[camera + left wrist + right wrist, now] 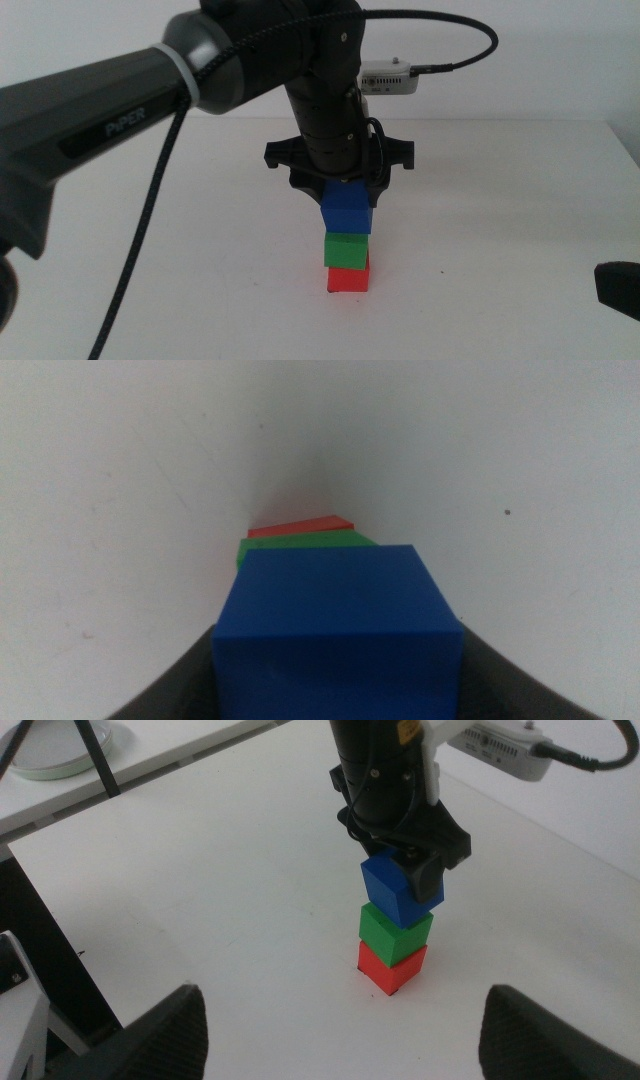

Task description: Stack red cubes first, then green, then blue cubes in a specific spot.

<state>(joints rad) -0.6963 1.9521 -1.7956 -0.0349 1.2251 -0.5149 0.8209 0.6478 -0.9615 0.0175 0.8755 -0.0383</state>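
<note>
The red cube (348, 279) stands on the white table with the green cube (347, 249) on top of it. The blue cube (347, 211) sits on the green one, turned slightly. My left gripper (347, 192) comes straight down from above and is shut on the blue cube, whose top fills the left wrist view (338, 630) between the jaws. The stack also shows in the right wrist view: red (392, 968), green (394, 931), blue (395, 890). The marked spot is hidden under the stack. My right gripper (345, 1040) is open and empty, low at the right edge (618, 287).
The left arm (90, 120) and its cable cross the left half of the middle view. A tiny black speck (443, 275) lies right of the stack. The table's edge and a second desk (150, 770) show in the right wrist view.
</note>
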